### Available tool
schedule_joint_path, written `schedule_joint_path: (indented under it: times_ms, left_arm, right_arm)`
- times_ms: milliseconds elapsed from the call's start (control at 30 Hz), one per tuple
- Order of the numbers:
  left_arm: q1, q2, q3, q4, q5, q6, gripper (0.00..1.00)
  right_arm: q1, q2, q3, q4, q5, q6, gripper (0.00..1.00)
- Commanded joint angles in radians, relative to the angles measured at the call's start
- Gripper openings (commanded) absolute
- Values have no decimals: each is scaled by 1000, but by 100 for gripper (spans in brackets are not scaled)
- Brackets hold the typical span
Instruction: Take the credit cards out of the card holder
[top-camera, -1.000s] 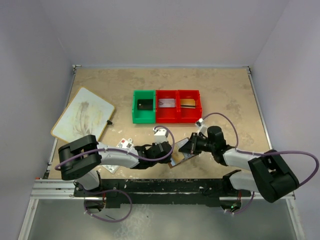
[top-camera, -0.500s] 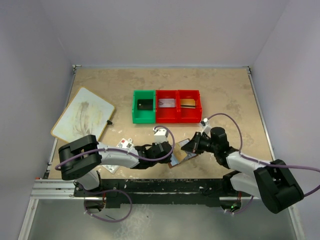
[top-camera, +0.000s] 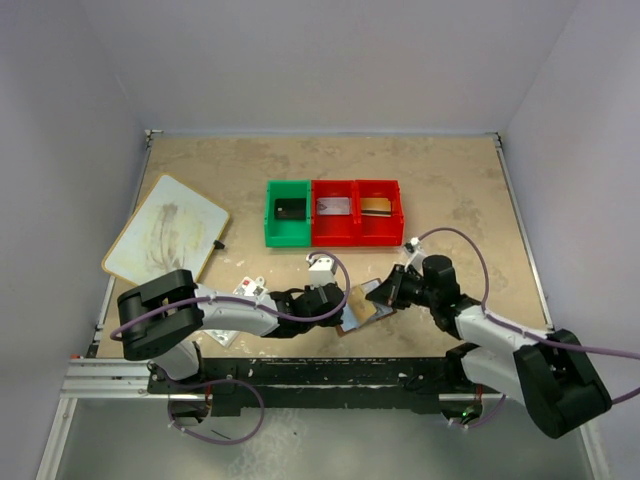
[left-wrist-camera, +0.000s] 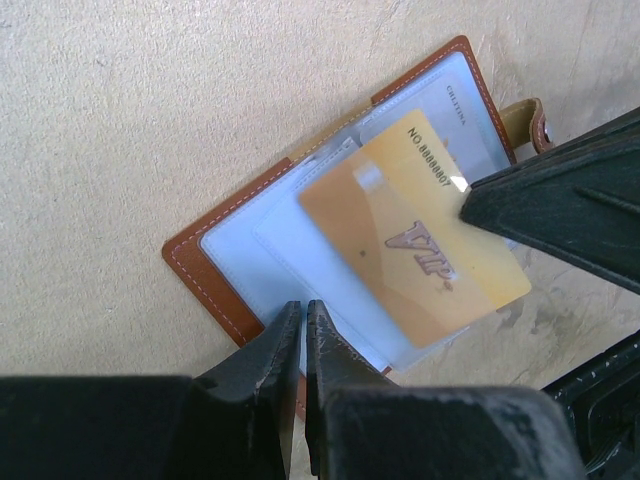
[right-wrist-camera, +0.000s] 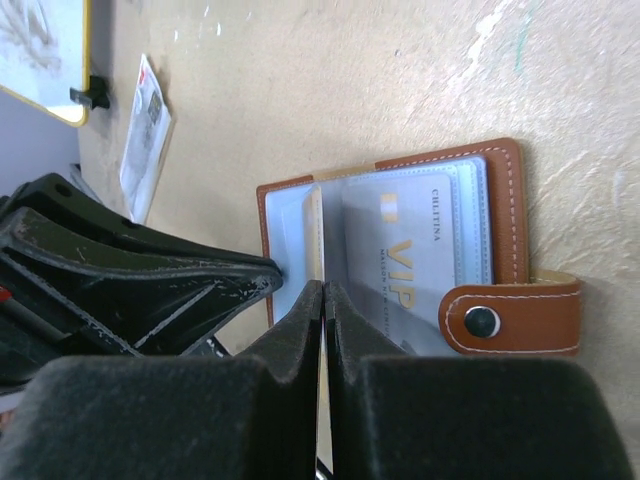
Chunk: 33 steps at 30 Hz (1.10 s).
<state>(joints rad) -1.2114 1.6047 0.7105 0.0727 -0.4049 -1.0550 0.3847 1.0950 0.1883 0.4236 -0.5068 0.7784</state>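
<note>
left hand (left-wrist-camera: 304, 325) closed; gold card (left-wrist-camera: 415, 235) in wrist and top views

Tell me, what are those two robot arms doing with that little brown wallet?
They are emptying it. The left arm presses the open card holder down with shut jaws. The right arm, jaws shut, grips a gold VIP card sticking out past the clear pockets. Another VIP card sits inside.

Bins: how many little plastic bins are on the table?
3, in one row toward the back of the table: a green bin on the left, a middle red bin touching it, and a right red bin at the end. None seem hidden.
</note>
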Motion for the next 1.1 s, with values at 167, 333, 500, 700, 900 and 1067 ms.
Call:
schedule_joint_path:
  times_ms: [167,333,500,700,900,1067]
  left_arm:
    - [3,-4,3,-74,-32,24,4]
    - [3,-27,1,-79,-41,25,4]
    - [3,-65,4,-81,-46,24,10]
    - [3,-134,55,-87,-50,42,24]
    - [3,-110,124,-40,-6,79,30]
    - [3,-47,142,-9,18,69,30]
  right_arm:
    - [-9,-118,59,-123,140,-28,3]
    - [-9,-138,53,-140,163,-24,2]
    - [-9,-133,54,-137,145,-36,2]
    - [-9,-49,21,-61,56,-47,2]
    - [-10,-43,20,-55,59,-49,2]
    - [-9,-52,17,-62,62,-46,3]
